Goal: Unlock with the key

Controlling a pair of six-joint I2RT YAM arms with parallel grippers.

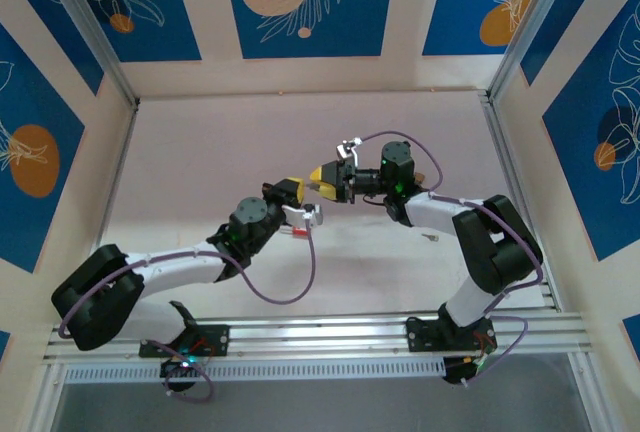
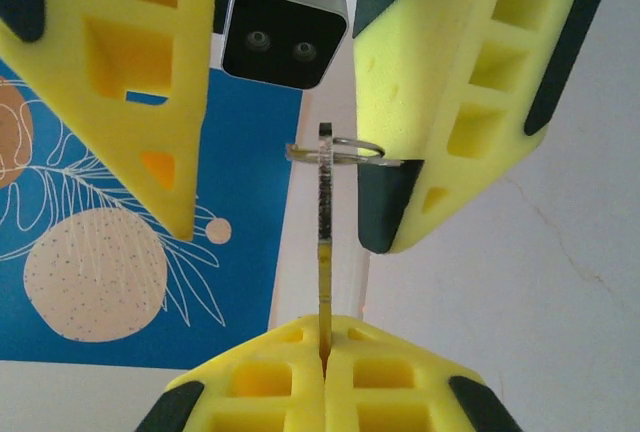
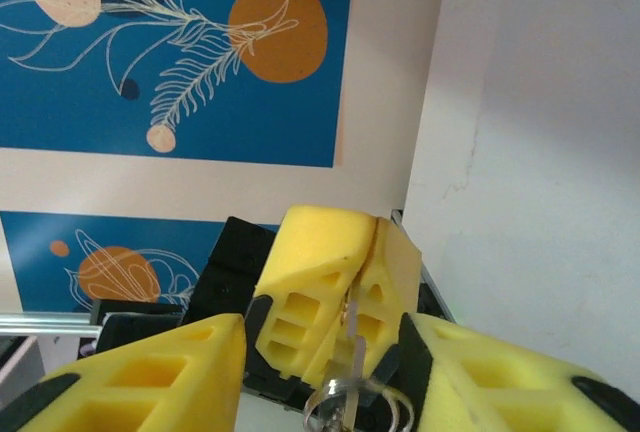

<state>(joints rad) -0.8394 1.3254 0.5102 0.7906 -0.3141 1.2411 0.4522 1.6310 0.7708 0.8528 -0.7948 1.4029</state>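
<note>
The key (image 2: 325, 222) is a thin metal strip standing on edge, and my left gripper (image 2: 325, 344) is shut on its lower end. Its wire ring (image 2: 335, 150) sits at the top, against the dark pad of one right finger (image 2: 470, 82). My right gripper (image 2: 290, 202) is open, its yellow fingers on either side of the key's head. In the right wrist view the key (image 3: 350, 347) sticks out of the shut left fingers (image 3: 330, 272) towards my open right gripper (image 3: 325, 347). From above, the left gripper (image 1: 290, 192) and right gripper (image 1: 325, 174) meet tip to tip over the table's middle.
A small red object (image 1: 291, 236) lies on the pale table (image 1: 200, 152) below the left wrist. A tiny metal piece (image 1: 430, 237) rests near the right arm. Blue patterned walls and metal posts (image 1: 520, 42) enclose the table. A rail (image 1: 320, 337) runs along the near edge.
</note>
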